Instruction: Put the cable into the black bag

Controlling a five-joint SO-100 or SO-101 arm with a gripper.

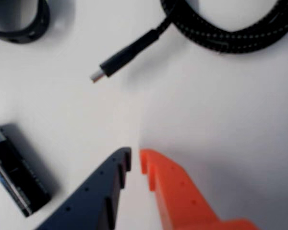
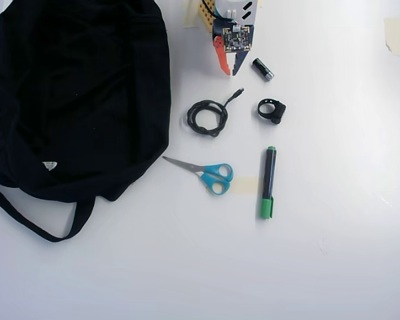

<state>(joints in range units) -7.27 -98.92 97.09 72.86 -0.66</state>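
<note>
The robot's hand (image 1: 135,160), fingers nearly pressed together and empty, hovers over the white tabletop (image 1: 221,120) short of the coiled cable (image 2: 208,117), holding still, beside the black bag (image 2: 73,93).

Overhead view: high, straight down, whole table (image 2: 333,267). Wrist view: low, close, facing past gripper (image 1: 135,160). Both share cable (image 2: 208,117) plug end, ring clip (image 2: 272,110).

Black cable (image 2: 207,117) flecked white; scissors (image 2: 217,177) blue-handled; marker (image 2: 268,183) green-ended
</note>
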